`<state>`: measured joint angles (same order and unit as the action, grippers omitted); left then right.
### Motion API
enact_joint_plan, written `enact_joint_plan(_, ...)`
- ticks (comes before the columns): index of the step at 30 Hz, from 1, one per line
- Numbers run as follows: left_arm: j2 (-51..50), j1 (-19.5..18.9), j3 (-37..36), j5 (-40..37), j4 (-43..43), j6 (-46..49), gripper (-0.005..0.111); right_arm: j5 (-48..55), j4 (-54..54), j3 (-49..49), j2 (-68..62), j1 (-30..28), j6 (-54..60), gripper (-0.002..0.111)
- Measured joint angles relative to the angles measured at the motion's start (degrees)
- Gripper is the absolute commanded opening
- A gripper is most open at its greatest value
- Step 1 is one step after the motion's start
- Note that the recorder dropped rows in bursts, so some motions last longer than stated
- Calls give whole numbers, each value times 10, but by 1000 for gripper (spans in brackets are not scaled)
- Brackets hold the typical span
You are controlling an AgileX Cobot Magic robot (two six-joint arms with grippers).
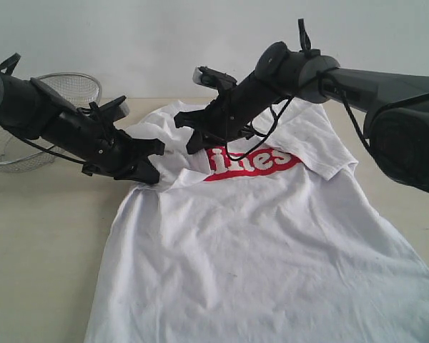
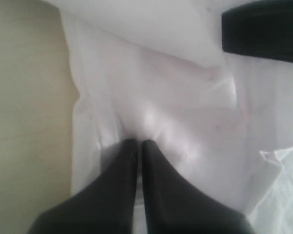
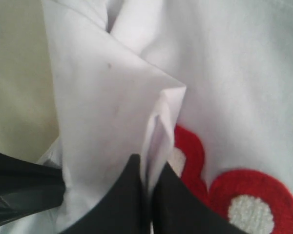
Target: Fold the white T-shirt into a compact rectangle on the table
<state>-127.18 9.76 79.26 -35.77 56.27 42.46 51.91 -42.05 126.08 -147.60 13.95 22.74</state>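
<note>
As the fold seems to start from the shoulder side, the left fingers [image 2: 115, 195] pinch shut on the edge of the white T-shirt [image 1: 257, 236] at its ten o'clock, and the right fingers [image 3: 129, 195] clamp a raised pleat by the white lettering [image 1: 254, 163] at twelve o'clock. One wire basket [image 1: 64, 89], one shirt, spread chest-up on the tabletop [image 1: 43, 236].

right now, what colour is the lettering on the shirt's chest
White lettering with a red background on the white T-shirt; shows best in the right wrist view.
</note>
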Motion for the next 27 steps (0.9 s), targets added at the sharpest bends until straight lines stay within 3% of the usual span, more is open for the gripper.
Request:
enact_joint_plan(11,0,0,0,3,0,0,5,28,147,0,69,0,-89,0)
enact_joint_plan(22,0,0,0,3,0,0,5,167,190,0,70,0,-106,0)
enact_joint_plan(27,0,0,0,3,0,0,5,174,206,-1,70,0,-108,0)
